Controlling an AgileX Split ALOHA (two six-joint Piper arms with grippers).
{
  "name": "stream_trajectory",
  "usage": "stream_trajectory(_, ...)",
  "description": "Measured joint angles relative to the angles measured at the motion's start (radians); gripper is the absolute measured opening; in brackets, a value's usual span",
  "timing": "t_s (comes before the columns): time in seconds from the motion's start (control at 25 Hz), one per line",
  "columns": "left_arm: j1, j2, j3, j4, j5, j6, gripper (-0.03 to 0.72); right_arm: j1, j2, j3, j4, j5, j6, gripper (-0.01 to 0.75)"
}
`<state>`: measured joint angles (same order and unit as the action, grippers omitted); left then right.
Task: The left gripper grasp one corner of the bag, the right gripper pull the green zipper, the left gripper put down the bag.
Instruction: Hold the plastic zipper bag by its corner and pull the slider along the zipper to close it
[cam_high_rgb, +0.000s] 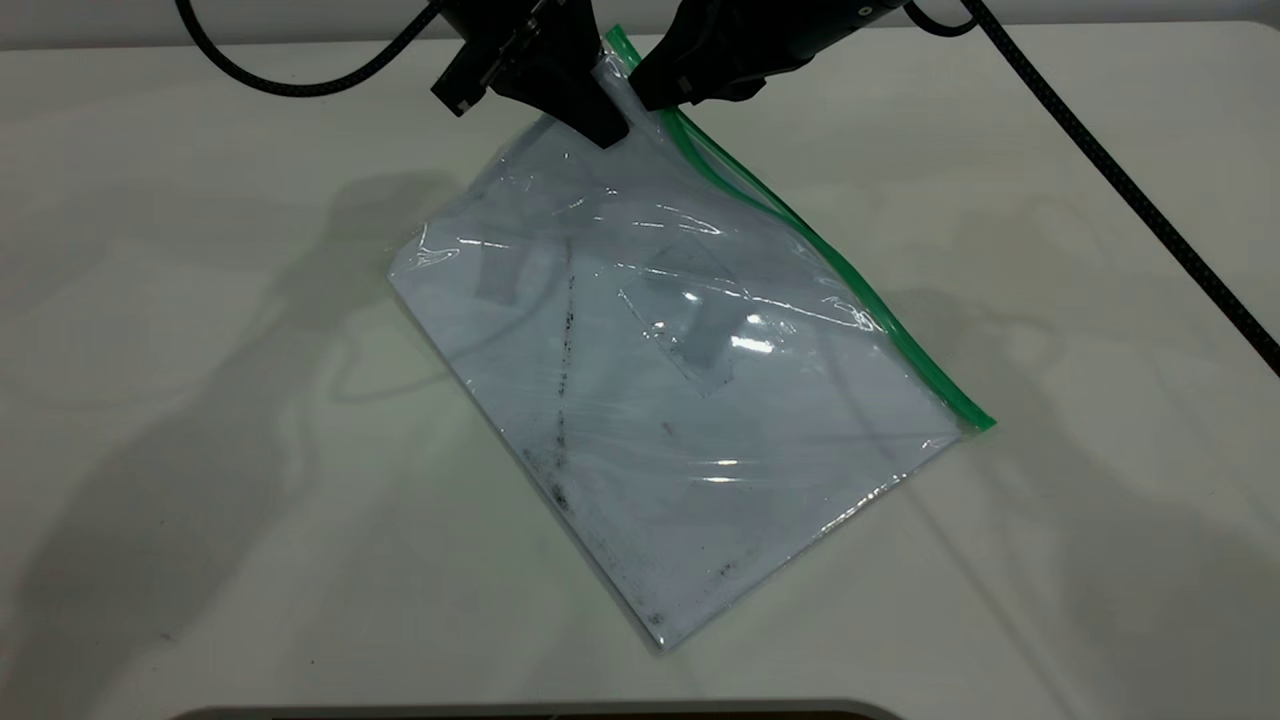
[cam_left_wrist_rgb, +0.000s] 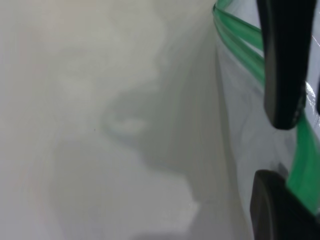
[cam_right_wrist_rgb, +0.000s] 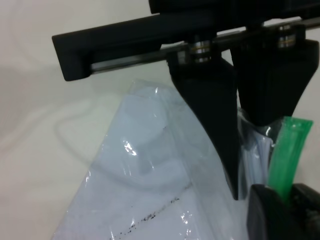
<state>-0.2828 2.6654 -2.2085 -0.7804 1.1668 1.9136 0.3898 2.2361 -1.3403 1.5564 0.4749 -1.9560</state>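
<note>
The bag (cam_high_rgb: 650, 380) is a clear pouch with white paper inside and a dark streak. Its far corner (cam_high_rgb: 618, 45) is raised while its near end lies on the table. My left gripper (cam_high_rgb: 605, 128), with its narrow wedge fingers (cam_right_wrist_rgb: 215, 115), is shut on that corner just beside the green strip. The green zipper (cam_high_rgb: 840, 265) runs down the bag's right edge. My right gripper (cam_high_rgb: 655, 95) is at the zipper's top end, right next to the left one. In the right wrist view its jaws (cam_right_wrist_rgb: 292, 192) are closed around the green zipper (cam_right_wrist_rgb: 287, 150). The slider tab is hidden.
The white table (cam_high_rgb: 200, 400) lies bare around the bag. A braided black cable (cam_high_rgb: 300, 85) loops at the far left, and a braided cable (cam_high_rgb: 1130, 190) runs down the right side. A dark rounded edge (cam_high_rgb: 520, 712) shows at the near table edge.
</note>
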Motion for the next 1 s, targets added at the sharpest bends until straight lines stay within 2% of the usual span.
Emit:
stream_trajectory(0.12,0.000,0.000,0.000,0.001,0.000,0.000,0.054,0.000,0.000,0.000,0.000,-0.001,0.000,0.024)
stream_trajectory(0.64,0.013,0.008,-0.069,-0.035,0.002,-0.056,0.054,-0.001,0.000,-0.002,0.011,-0.002,0.012,0.022)
stream_trajectory(1.0,0.032,0.008,-0.102,-0.055,0.002,-0.121,0.054,-0.001,-0.006,-0.009,0.010,-0.044,0.049,0.022)
